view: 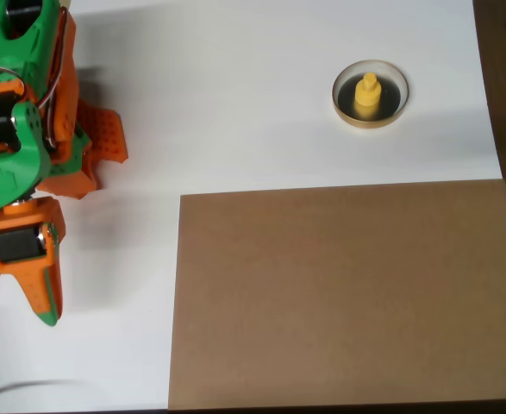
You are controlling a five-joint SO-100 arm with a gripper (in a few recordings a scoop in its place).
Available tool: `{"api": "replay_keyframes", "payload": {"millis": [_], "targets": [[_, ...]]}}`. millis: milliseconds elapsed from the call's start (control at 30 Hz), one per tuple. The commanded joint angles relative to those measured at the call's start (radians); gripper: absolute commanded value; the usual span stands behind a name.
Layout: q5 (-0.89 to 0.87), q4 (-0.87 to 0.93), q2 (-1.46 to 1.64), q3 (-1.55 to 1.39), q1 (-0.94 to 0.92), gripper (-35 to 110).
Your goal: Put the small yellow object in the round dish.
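worktop [235,103]: white, filling most of the frame
board [343,297]: flat brown sheet, lower right of the frame

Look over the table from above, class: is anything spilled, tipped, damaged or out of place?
Nothing stands out. The small yellow object stands inside the round dish, and the brown board lies flat and square on the white table.

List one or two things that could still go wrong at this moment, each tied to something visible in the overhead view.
1. The small yellow plastic piece stands upright on its base inside the shallow tan-rimmed round dish; a knock could tip it over.
2. The dish lies near the white table's far edge, so a push might slide it off.
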State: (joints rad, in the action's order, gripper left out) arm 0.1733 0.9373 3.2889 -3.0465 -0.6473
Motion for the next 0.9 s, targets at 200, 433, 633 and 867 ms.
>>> {"api": "replay_keyframes", "payload": {"millis": [200,433,633,867], "targets": [[-0.175,0.040,0.038,0.055,-0.097,0],[-0.225,0.038,0.038,0.055,-0.149,0],[-0.259,0.032,0.038,0.052,-0.183,0],[-0.173,0.009,0.038,0.046,-0.101,0]]}}
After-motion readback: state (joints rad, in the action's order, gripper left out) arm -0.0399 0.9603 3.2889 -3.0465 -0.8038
